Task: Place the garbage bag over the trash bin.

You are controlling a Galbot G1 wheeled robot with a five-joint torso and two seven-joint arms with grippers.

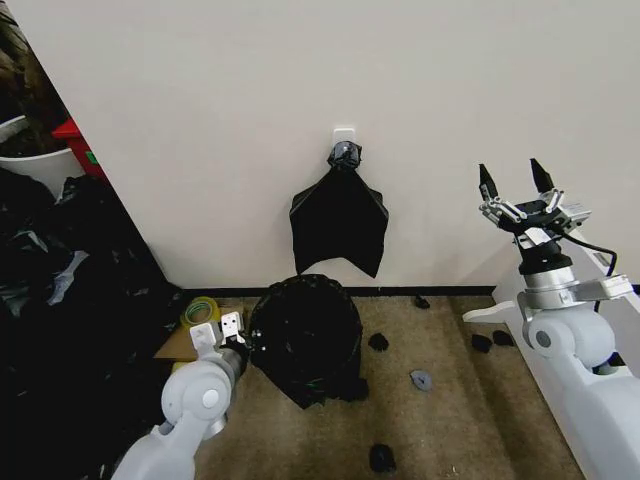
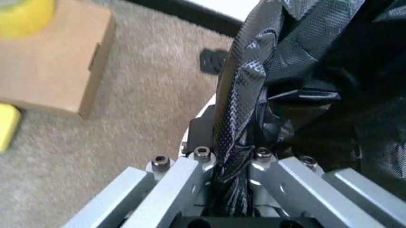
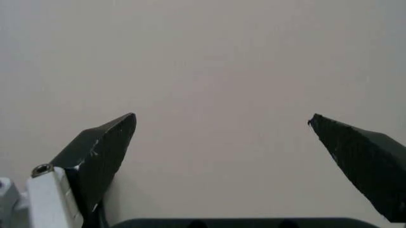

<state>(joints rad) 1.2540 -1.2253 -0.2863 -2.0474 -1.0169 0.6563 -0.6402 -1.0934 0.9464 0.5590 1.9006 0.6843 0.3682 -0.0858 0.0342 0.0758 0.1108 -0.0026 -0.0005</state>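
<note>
Your left gripper (image 1: 232,335) is clenched on a fold of the garbage bag (image 1: 305,335) draped over the trash bin on the carpet by the wall, while your right gripper (image 1: 517,185) waits raised, jaws spread and empty.

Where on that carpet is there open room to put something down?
Bare carpet lies between the garbage bag and the white standing panel, broken by black scraps. The side by the left gripper is crowded: cardboard box, tape roll, black pile.
</note>
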